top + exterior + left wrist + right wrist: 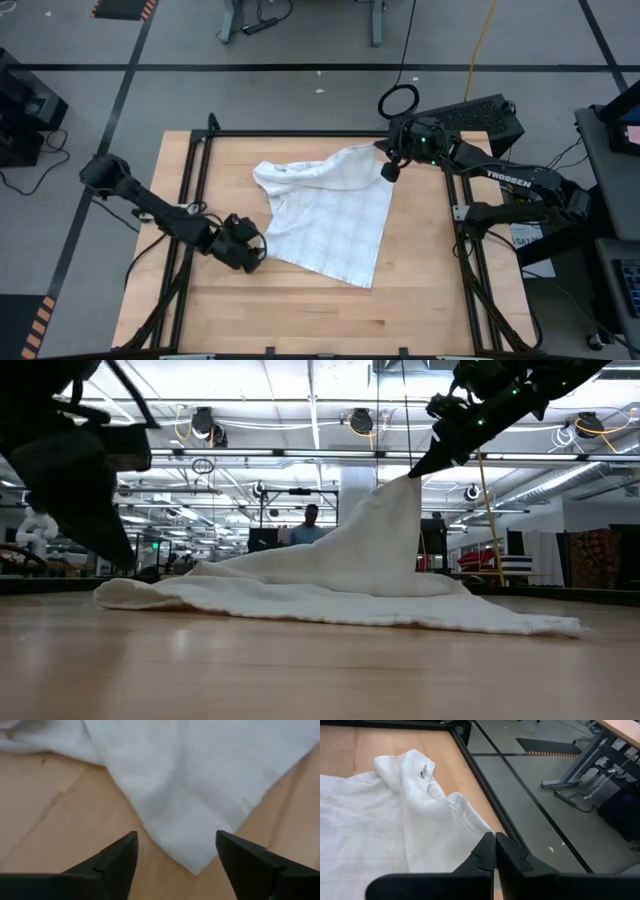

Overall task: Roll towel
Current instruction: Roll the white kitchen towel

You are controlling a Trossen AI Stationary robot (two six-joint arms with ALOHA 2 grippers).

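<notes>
We start at the right gripper [390,170], which is clenched on a corner of the towel [335,215] and holds that corner lifted off the table [300,310]. In the low view the cloth rises in a steep peak to the dark fingertips of the right gripper [415,468], then slopes down and spreads flat over the wood. In the right wrist view the two fingers [487,852] are pressed tight together, the white cloth [380,825] running out from under them, with a small tag [425,770] on a bunched fold farther off.

From above, the pinched corner sits at about one o'clock on the table. From there the towel spreads down toward the centre, with a crumpled fold at about eleven o'clock of the cloth and a loose corner at about six o'clock.

The left gripper [248,255] sits low at about eight o'clock of the towel, just beside its edge. In the left wrist view its fingers [120,857] stand apart, released, with a corner of the towel [192,840] lying on the wood between them, touched by neither.

Beyond the table, in the low view, a person [310,528] stands far back in the room.
</notes>
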